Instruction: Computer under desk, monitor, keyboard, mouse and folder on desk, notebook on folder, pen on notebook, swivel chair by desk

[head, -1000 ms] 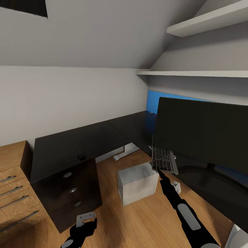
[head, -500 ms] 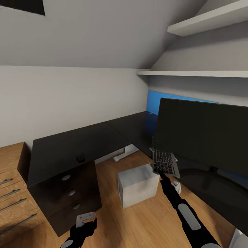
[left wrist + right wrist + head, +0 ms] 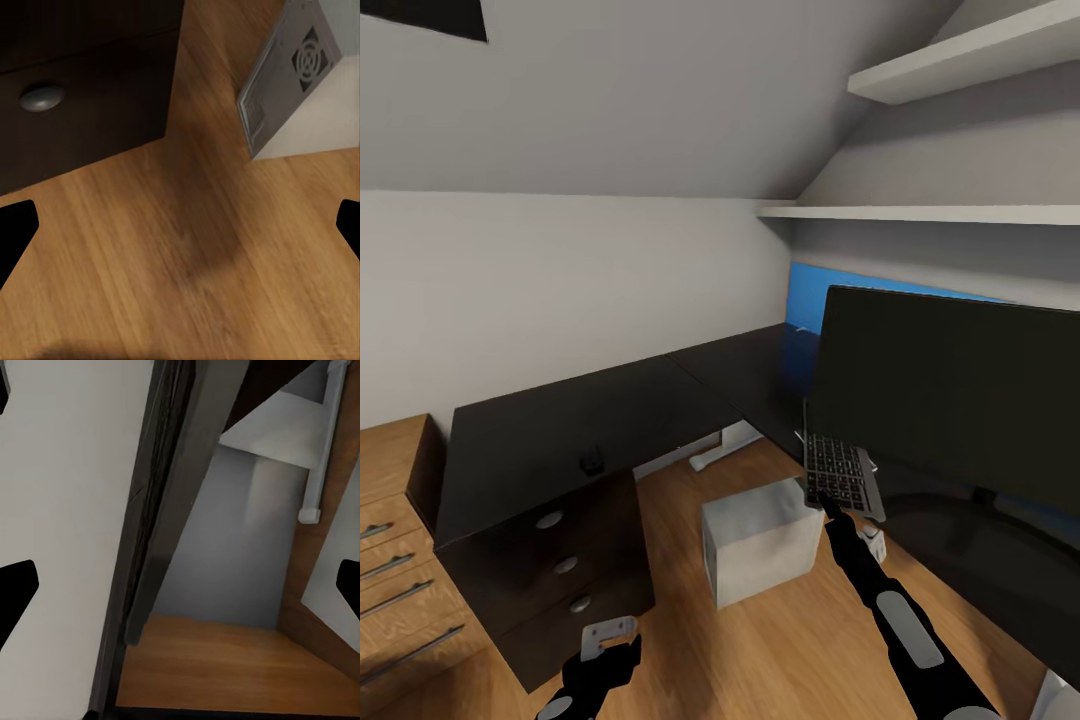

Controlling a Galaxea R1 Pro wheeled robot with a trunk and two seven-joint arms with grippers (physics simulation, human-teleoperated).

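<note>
The black L-shaped desk (image 3: 580, 410) wraps round from left to right. The wide black monitor (image 3: 960, 400) stands on its right wing. My right gripper (image 3: 826, 503) is open at the near end of the grey keyboard (image 3: 841, 468), which lies at the desk edge in front of the monitor. The right wrist view shows the keyboard (image 3: 172, 495) edge-on. A small black mouse (image 3: 592, 461) lies on the left wing. The light grey computer (image 3: 760, 540) (image 3: 289, 82) stands on the floor in the desk's angle. My left gripper (image 3: 607, 640) (image 3: 180, 225) hangs open over bare floor.
Three black drawers (image 3: 560, 570) with silver knobs (image 3: 41, 97) sit under the left wing, and a wooden cabinet (image 3: 390, 560) stands beside them. White shelves (image 3: 960, 212) hang above the monitor, with a blue surface (image 3: 810, 290) behind it. A white desk leg (image 3: 720, 445) stands by the wall.
The whole view has crept forward, so the desk and cabinet slid left. The keyboard and right gripper sit slightly lower and further right.
</note>
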